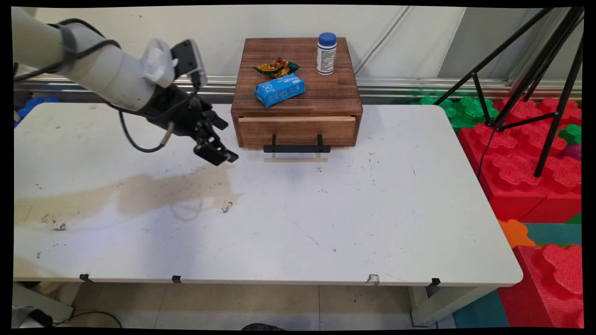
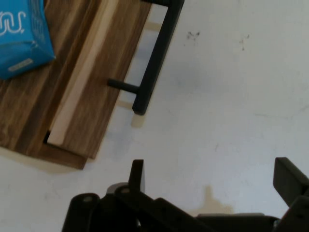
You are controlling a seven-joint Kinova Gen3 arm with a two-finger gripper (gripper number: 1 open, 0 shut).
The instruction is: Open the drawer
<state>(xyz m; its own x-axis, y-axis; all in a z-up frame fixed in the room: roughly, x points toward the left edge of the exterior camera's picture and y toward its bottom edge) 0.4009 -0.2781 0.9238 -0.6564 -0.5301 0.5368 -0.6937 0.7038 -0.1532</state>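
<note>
The tool (image 1: 219, 151) hangs empty with its fingers (image 2: 137, 175) spread wide, just above the worktop (image 1: 326, 223) toward its far left. Nearest to it is the black handle (image 1: 297, 148) of the closed drawer (image 1: 296, 130) in a wooden box (image 1: 335, 93) at the far edge. On the box lie a blue carton (image 1: 279, 90), a snack packet (image 1: 277, 67) and a white bottle (image 1: 326, 53).

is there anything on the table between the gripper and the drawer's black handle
Nothing visible. The open gripper hovers left of the wooden drawer box, and only bare white table lies between it and the black handle. The hand view shows the same clear gap.
</note>
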